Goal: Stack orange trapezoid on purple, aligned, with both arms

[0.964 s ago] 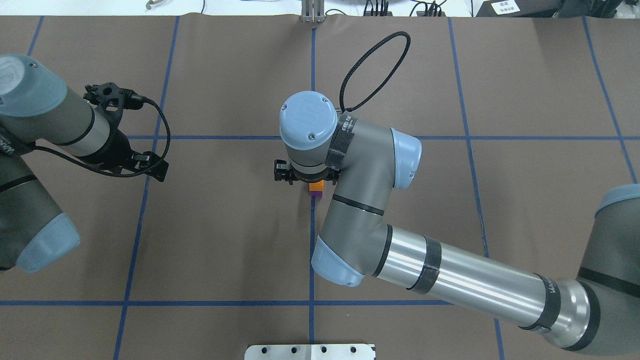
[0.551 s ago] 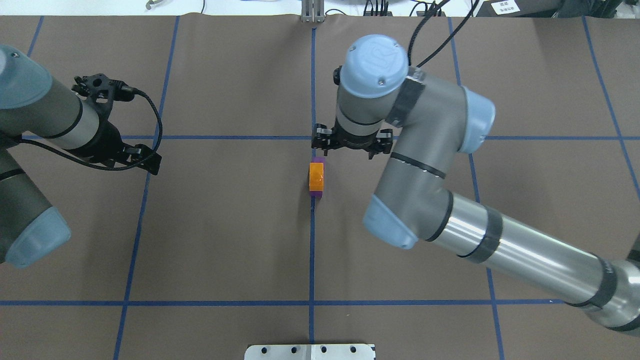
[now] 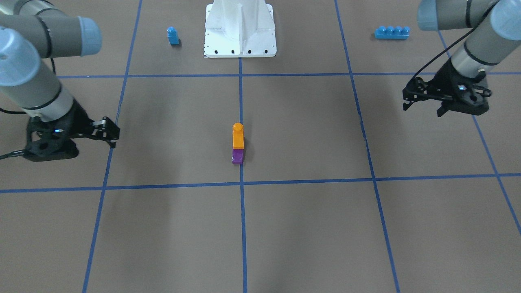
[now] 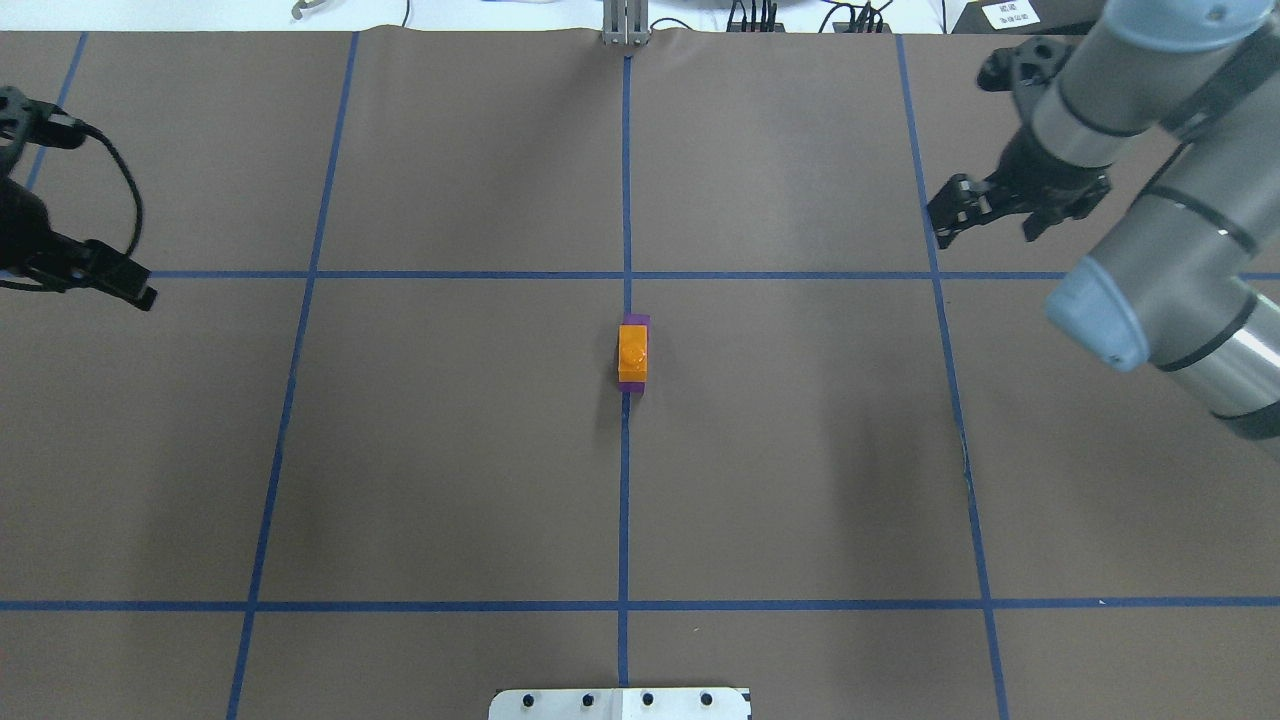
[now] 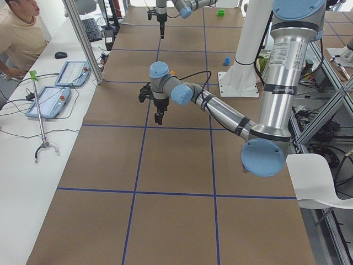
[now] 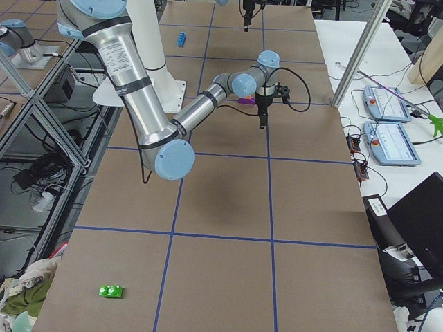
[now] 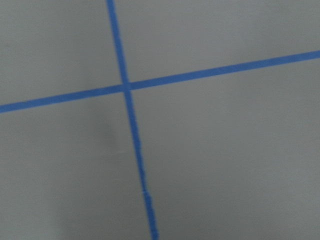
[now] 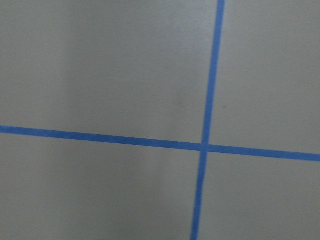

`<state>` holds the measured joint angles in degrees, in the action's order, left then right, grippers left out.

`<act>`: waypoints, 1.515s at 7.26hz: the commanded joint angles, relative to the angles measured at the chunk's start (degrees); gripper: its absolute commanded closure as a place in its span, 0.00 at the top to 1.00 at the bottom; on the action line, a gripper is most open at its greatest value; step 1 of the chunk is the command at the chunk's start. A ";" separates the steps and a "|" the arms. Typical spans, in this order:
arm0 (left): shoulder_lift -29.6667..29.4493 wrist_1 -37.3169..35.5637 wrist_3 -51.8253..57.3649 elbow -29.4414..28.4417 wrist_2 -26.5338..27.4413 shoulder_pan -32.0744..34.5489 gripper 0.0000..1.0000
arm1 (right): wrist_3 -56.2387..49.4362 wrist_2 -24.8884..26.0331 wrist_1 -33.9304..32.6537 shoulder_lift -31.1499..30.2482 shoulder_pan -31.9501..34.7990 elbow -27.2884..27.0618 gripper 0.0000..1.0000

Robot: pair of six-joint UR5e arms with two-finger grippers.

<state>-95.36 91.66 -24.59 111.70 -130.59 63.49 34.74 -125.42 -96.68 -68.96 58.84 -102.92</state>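
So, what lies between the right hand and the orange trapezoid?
Only bare brown table crossed by blue tape lines, as the overhead view shows. The right hand hangs open, far from the orange trapezoid on the purple brick.

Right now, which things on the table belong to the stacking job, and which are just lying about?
Job:
- orange trapezoid, sitting on top of the purple brick
- left gripper and right gripper, both open, away from the stack

Lying about:
- small blue brick
- long blue brick
- green brick
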 commanded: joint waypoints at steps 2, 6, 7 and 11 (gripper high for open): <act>3.25 0.01 25.13 -12.86 -7.21 17.41 1.00 | -26.66 -6.94 -0.09 -12.39 16.79 1.83 1.00; 3.07 -0.78 33.99 -20.91 -5.30 26.07 1.00 | -43.43 -7.21 -0.09 -16.29 28.87 12.20 1.00; 2.72 -0.79 33.90 -20.91 -3.89 26.16 1.00 | -43.88 -6.86 0.00 -17.60 28.88 12.47 1.00; 3.34 -0.52 32.59 -20.99 -4.06 26.42 1.00 | -44.50 -6.60 0.09 -17.96 28.79 12.39 1.00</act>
<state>-92.14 91.05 8.72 90.64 -134.68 89.84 -9.76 -132.11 -96.65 -86.76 87.64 -90.55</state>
